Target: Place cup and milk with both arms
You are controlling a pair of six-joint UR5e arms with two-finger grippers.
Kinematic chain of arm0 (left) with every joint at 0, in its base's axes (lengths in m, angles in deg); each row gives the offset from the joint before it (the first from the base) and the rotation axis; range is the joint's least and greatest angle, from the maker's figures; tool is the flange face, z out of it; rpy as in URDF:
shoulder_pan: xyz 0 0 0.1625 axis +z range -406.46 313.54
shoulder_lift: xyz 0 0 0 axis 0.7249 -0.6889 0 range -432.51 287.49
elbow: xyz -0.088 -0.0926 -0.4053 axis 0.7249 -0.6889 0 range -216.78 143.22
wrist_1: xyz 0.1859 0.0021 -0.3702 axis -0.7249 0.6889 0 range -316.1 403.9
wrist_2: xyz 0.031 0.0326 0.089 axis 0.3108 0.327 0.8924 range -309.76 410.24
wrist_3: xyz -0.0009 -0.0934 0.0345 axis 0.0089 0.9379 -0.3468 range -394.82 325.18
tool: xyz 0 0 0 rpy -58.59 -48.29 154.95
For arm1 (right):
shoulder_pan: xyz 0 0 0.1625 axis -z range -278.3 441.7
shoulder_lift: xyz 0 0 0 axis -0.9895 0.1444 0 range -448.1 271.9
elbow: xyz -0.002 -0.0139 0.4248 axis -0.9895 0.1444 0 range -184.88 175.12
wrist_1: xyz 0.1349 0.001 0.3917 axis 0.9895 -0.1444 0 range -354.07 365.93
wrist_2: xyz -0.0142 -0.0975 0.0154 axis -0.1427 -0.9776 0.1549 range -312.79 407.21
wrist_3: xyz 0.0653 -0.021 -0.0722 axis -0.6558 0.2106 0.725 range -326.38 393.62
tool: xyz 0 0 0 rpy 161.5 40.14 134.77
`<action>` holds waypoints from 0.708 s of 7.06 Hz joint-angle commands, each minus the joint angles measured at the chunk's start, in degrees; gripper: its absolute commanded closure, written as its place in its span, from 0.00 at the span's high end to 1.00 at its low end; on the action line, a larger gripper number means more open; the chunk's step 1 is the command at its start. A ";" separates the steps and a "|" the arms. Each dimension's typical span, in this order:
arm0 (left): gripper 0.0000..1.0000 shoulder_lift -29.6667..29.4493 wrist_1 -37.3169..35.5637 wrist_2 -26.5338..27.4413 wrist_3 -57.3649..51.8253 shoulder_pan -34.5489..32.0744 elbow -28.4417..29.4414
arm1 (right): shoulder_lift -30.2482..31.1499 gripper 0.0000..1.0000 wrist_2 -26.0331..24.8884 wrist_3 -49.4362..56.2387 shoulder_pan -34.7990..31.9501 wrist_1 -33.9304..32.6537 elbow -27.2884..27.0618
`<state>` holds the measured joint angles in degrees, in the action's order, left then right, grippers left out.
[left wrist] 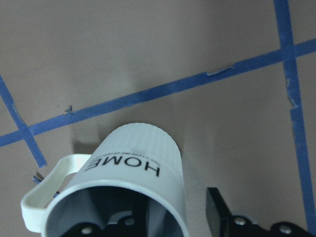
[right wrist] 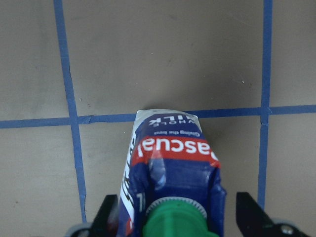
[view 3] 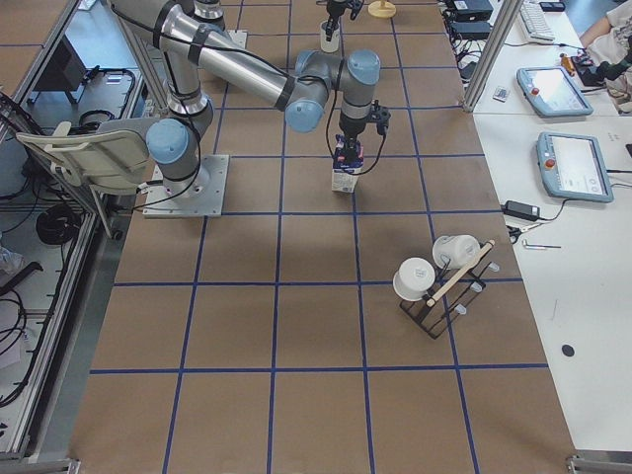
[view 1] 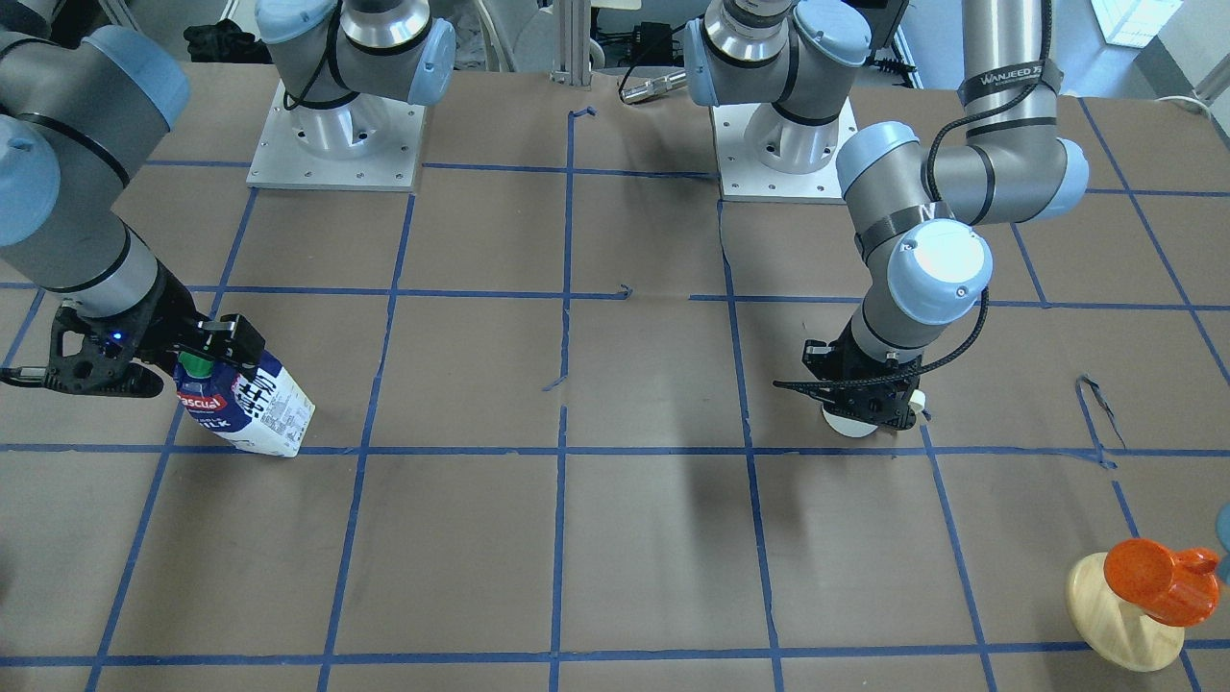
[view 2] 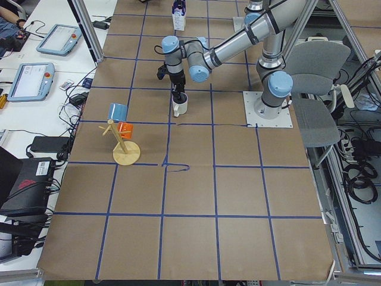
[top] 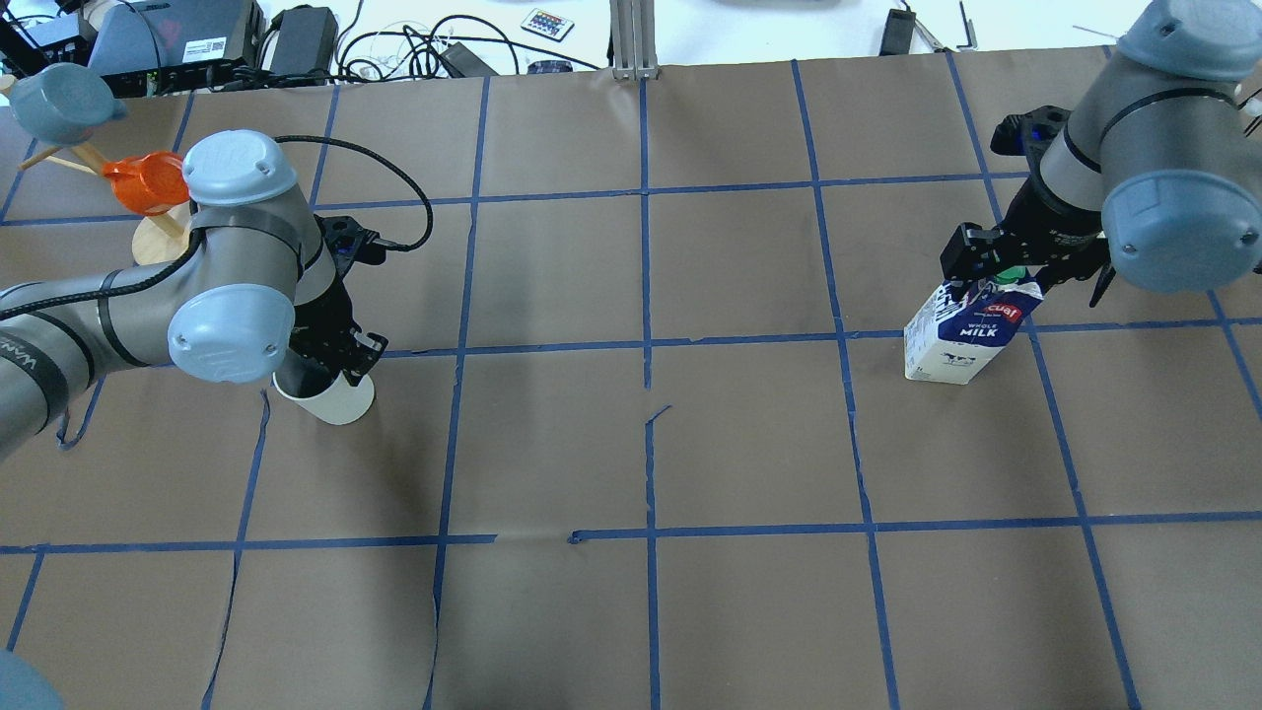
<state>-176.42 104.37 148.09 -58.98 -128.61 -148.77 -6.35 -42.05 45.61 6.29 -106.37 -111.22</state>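
Item 1: cup (left wrist: 133, 153), upright on desk (top: 641, 444), 9 o'clock side in the overhead view. Left end effector (left wrist: 173, 219) mostly closed: 1 finger inside the cup, 1 outside, clear of the wall.

Item 2: milk (right wrist: 170, 148), 3 o'clock side. Right end effector (right wrist: 173, 212) wide, flanking the carton top (slim gaps both sides).

Handling note, step judged as grasping: close squarely, squeeze the soft carton gently, lift both straight up.

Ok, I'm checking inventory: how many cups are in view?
5: white ceramic mug at the left gripper, orange cup and blue cup on the wooden stand, two white mugs on the dark rack.
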 commanded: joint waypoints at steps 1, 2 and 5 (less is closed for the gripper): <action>0.00 0.99 -0.09 -1.68 0.78 -0.56 1.68 | 0.07 0.34 0.14 -0.22 0.00 0.49 -0.19; 0.00 1.17 0.61 -2.05 3.04 -1.34 2.91 | 0.25 0.32 0.23 -0.04 0.00 0.50 0.16; 0.00 4.06 2.89 -6.69 17.08 -8.09 4.06 | 2.00 0.32 2.25 1.10 -1.22 4.78 3.83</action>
<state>-173.50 106.72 143.60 -47.96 -133.45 -145.03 -5.11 -40.18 46.42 5.75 -103.85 -109.78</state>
